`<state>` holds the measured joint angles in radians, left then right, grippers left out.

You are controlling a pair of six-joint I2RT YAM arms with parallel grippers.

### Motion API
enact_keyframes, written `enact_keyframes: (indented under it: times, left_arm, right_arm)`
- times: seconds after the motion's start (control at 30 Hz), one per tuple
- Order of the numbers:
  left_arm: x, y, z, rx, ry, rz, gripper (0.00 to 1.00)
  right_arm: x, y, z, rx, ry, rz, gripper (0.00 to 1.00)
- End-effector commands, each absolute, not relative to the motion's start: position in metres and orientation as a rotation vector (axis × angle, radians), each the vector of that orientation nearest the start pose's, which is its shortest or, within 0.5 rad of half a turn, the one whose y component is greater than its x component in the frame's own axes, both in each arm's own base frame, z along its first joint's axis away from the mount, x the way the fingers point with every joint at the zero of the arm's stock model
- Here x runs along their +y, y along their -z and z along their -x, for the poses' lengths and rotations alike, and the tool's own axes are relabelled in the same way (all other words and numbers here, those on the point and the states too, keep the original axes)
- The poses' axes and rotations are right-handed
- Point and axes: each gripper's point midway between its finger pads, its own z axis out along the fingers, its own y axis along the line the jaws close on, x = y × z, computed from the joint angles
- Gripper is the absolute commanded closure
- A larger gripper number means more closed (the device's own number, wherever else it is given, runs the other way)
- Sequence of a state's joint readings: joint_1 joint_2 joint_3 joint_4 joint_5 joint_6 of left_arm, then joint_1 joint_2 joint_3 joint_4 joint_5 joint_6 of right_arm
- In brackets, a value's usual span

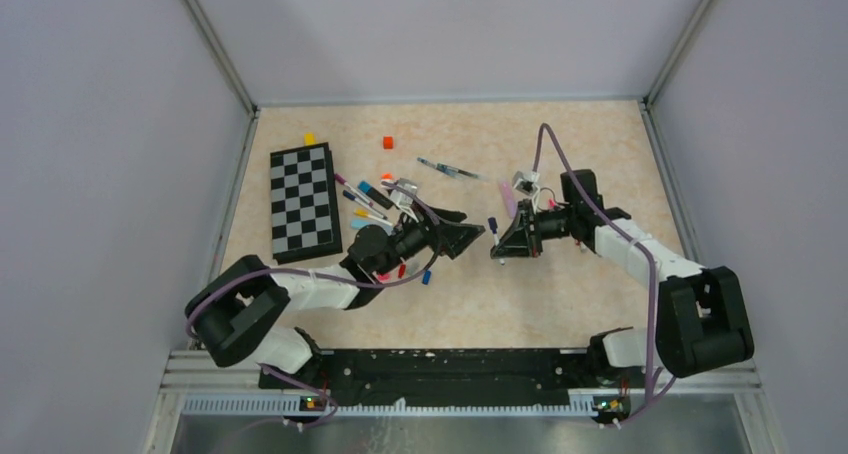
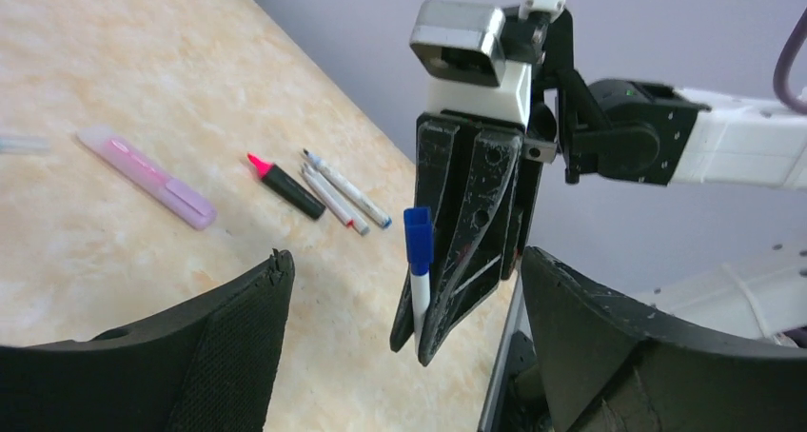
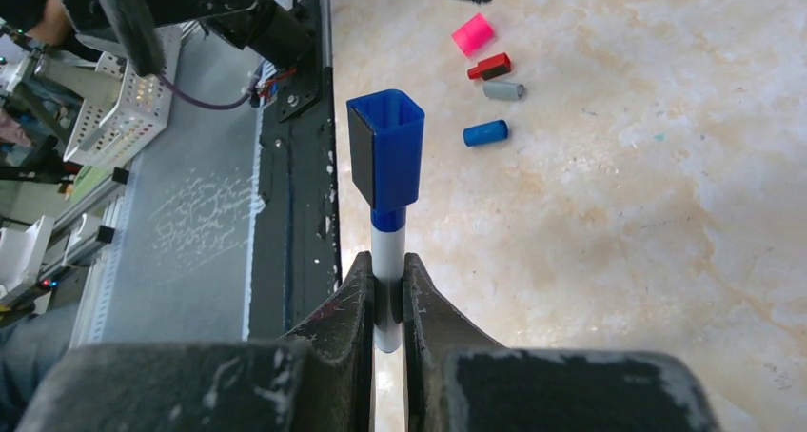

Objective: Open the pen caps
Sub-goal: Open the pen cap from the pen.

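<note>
Beige mottled worktop (image 1: 560, 294), grey walls: near the worktop's middle, the right gripper (image 3: 387, 280) clamps its fingers tight on one white pen (image 3: 388, 251), its blue cap (image 3: 385, 147) on. Facing it, the left gripper (image 1: 468, 232) is spread wide, grasping nothing. Four loose caps lie left of the middle: pink (image 3: 473, 34), red (image 3: 490, 67), grey (image 3: 503, 90), blue (image 3: 485, 132).

White-shelled left arm (image 1: 310, 289) and right arm (image 1: 640, 246), black joints, purple cables (image 1: 548, 144), black textured wedge-shaped gripper fingers (image 2: 219, 356), silver wrist camera (image 2: 457, 37)
</note>
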<state>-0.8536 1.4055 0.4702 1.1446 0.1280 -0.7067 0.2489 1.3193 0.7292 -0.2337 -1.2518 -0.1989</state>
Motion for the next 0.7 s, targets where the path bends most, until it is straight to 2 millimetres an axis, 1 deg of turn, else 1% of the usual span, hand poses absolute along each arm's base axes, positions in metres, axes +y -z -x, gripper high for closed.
enact_keyframes:
  times: [0.0,0.03,0.2,0.4,0.53,0.63,0.67]
  left_arm:
    - [-0.364,-0.244,-0.219,1.468,1.567,-0.316,0.14]
    - [-0.367,-0.244,-0.221,1.471,1.576,-0.315,0.17]
    - [-0.381,-0.239,-0.229,1.514,1.596,-0.310,0.26]
    - [-0.391,-0.229,-0.236,1.555,1.594,-0.306,0.46]
    - [-0.395,-0.222,-0.236,1.581,1.604,-0.310,0.53]
    - [-0.397,-0.218,-0.236,1.600,1.599,-0.310,0.64]
    - [-0.398,-0.216,-0.237,1.610,1.598,-0.308,0.65]
  right_arm:
    - [0.227,-0.162,-0.208,1.777,-1.476,1.088,1.00]
    - [0.227,-0.161,-0.208,1.782,-1.472,1.091,1.00]
    - [0.230,-0.154,-0.208,1.813,-1.467,1.103,1.00]
    - [0.233,-0.147,-0.208,1.853,-1.461,1.118,1.00]
    - [0.233,-0.145,-0.208,1.861,-1.453,1.123,1.00]
    - [0.233,-0.144,-0.209,1.865,-1.447,1.123,1.00]
    - [0.234,-0.144,-0.209,1.865,-1.445,1.123,1.00]
